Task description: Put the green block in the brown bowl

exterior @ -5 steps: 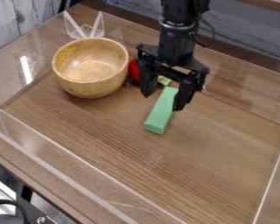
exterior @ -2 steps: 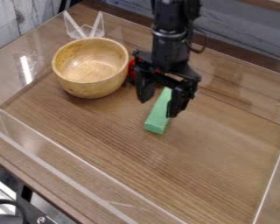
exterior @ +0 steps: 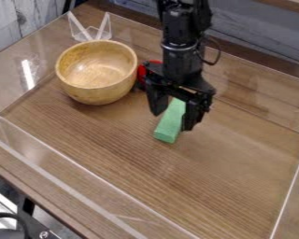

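Observation:
A long green block (exterior: 171, 124) lies on the wooden table, its far end between my gripper's fingers. My black gripper (exterior: 176, 105) points straight down over that end, open, one finger on each side of the block. Whether the fingers touch the block I cannot tell. The brown bowl (exterior: 96, 72) is a wooden bowl standing empty to the left of the gripper, a short gap away.
A small red object (exterior: 149, 73) sits behind the gripper, partly hidden, between it and the bowl. A clear low wall (exterior: 64, 187) rims the table along the front and left edges. Bare wood stretches to the front and right.
The gripper has shifted slightly left and come down a little over the block's far end. The block and bowl stayed in place.

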`<state>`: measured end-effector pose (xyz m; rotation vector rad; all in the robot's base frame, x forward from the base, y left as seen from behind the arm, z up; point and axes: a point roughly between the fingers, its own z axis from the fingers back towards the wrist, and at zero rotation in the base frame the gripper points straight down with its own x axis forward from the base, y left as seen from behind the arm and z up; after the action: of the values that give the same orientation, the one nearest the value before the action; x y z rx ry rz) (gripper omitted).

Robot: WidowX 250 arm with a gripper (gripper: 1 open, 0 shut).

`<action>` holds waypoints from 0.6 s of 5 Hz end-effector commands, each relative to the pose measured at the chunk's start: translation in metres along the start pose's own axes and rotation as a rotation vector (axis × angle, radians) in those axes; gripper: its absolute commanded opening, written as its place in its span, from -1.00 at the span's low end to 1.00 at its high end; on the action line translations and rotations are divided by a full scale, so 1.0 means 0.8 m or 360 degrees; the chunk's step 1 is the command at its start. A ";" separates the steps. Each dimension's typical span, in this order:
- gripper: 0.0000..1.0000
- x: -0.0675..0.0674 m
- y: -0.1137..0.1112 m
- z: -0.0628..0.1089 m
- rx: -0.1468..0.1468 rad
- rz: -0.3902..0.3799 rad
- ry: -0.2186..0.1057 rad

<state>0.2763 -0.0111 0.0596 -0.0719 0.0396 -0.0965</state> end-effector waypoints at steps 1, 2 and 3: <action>1.00 0.027 0.007 0.010 0.0007 -0.0032 -0.0108; 1.00 0.025 0.014 -0.010 0.0003 -0.0022 -0.0115; 1.00 0.022 0.021 -0.031 -0.0001 -0.0012 -0.0115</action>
<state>0.2923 -0.0015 0.0310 -0.0789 -0.0189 -0.0994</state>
